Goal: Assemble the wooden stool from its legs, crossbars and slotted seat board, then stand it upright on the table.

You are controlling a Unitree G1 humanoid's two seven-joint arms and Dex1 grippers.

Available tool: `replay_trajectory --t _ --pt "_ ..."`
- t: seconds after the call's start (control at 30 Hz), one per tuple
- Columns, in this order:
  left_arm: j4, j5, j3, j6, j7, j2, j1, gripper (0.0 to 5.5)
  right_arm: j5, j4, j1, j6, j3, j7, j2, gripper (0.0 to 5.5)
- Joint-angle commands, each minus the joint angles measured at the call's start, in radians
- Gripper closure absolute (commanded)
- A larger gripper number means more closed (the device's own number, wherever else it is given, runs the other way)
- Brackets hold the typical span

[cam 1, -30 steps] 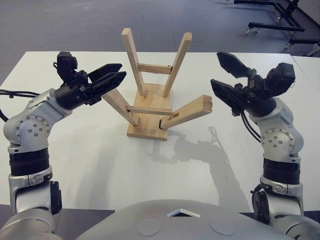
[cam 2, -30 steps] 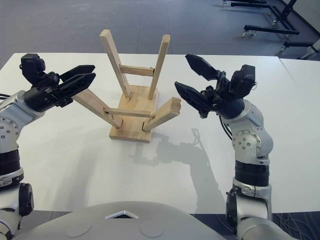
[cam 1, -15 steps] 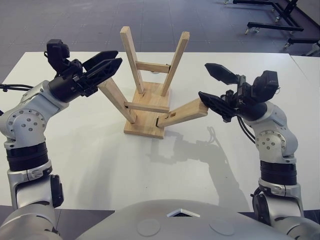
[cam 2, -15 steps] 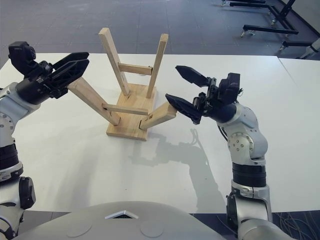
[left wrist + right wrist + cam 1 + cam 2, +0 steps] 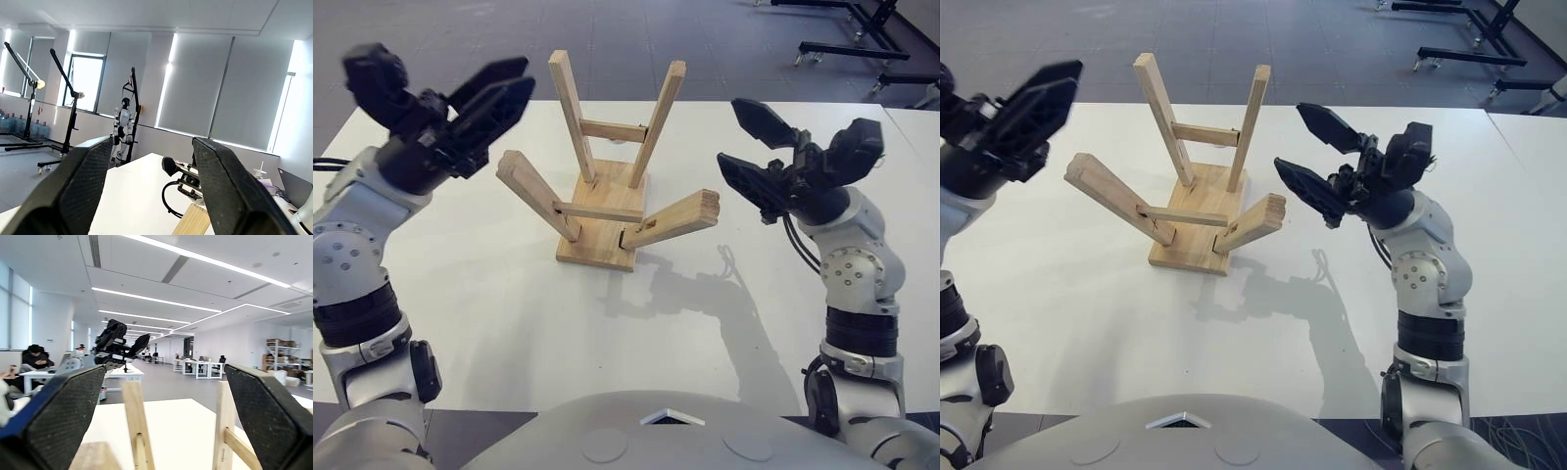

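Stool (image 5: 602,211): upside down near the middle of the white table (image 5: 509,323), with all four legs and the far crossbar fitted, the near crossbar only at its left end; not yet stood upright.
Seat board (image 5: 597,250): flat on the tabletop, underneath the legs.
Far legs (image 5: 573,117): pointing up and spreading slightly apart, joined by the far crossbar (image 5: 615,131).
Near left leg (image 5: 536,193): leaning low toward the robot's left.
Near right leg (image 5: 674,217): leaning low toward the robot's right, not joined to the near crossbar (image 5: 602,211).
Left gripper (image 5: 517,76): raised above the table's left side, up and to the left of the near left leg and apart from it; fingers spread, holding nothing.
Right gripper (image 5: 732,132): in the air just to the right of the near right leg's free end, not touching it; fingers spread wide, holding nothing.
Floor behind the table: dark tiles, with black wheeled frames (image 5: 862,49) at the far right.
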Motion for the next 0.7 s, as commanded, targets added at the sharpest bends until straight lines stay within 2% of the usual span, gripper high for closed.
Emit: replay_trajectory --t 0.03,0.2,0.43,0.7 --pt "-0.038 -0.036 0.02 0.009 0.039 0.022 0.04 2.56 0.01 -0.025 0.014 0.03 -0.002 -0.003 -0.019 1.08" --pt "-0.08 -0.112 0.016 0.023 0.079 0.04 0.056 2.56 -0.041 -0.007 0.016 0.011 0.031 -0.011 -0.009 1.08" --pt "-0.241 -0.272 0.039 0.063 0.148 0.125 0.225 2.56 -0.068 -0.054 0.075 -0.005 0.035 -0.032 -0.001 1.08" --pt "-0.315 -0.281 -0.122 0.107 0.183 0.166 0.356 2.56 -0.079 -0.096 0.098 -0.024 0.04 -0.082 0.02 1.08"
